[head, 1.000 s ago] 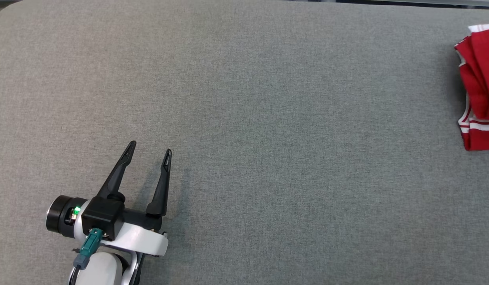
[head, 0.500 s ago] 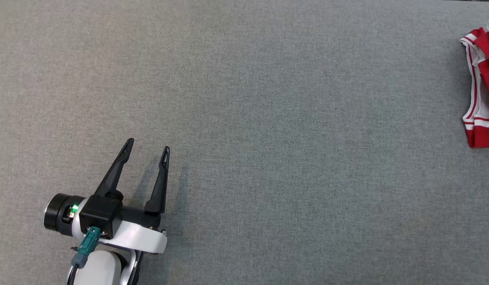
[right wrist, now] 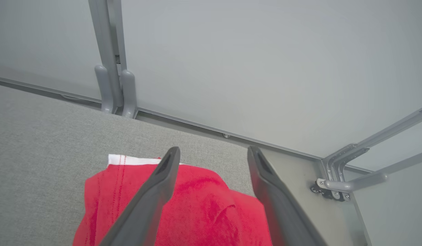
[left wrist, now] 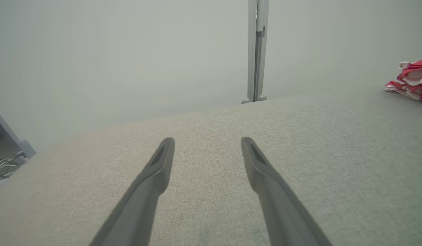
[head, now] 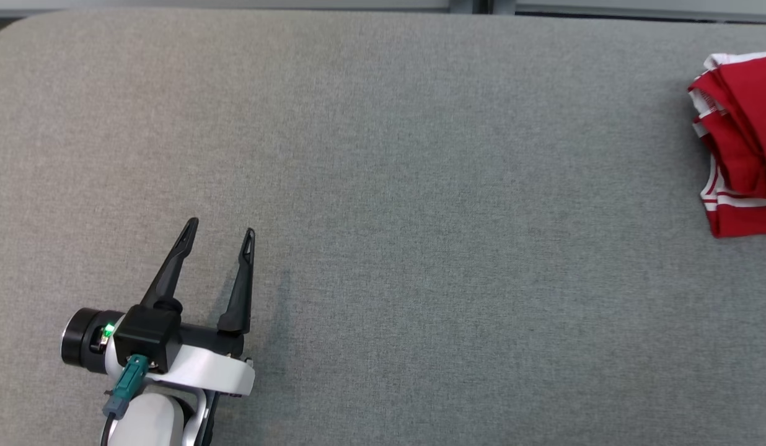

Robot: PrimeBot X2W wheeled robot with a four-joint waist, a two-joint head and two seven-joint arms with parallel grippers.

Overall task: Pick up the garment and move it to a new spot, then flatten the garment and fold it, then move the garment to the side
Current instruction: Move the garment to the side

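The robot's left gripper (head: 222, 225), its two long dark fingers spread wide and holding nothing, is poised over the near left part of a broad grey fabric-covered table (head: 420, 186). The fingers point toward the far edge, angled slightly right, and a small green light (head: 108, 329) glows on the wrist behind them. From the left wrist, the same open fingers frame bare grey cloth.

The right gripper (right wrist: 213, 149) - also parted wide, with nothing pinched between its fingers - hangs above the crumpled red garment with white striped trim (right wrist: 204, 208). In the right wrist view its left finger crosses the red cloth and its right finger reaches past the cloth's edge toward the table's far right corner. Whether either finger touches the fabric cannot be told.

From the head camera, the garment (head: 742, 142) lies bunched at the far right of the table, cut off by the picture's edge and well apart from the left gripper. Beyond the table's far edge stands a pale grey wall panel (right wrist: 265, 68) with an upright grey metal post (right wrist: 108, 61). A grey metal bracket (right wrist: 334, 189) sits at the far right corner - and a few loose dark cables (left wrist: 2, 167) lie off the table's left end.
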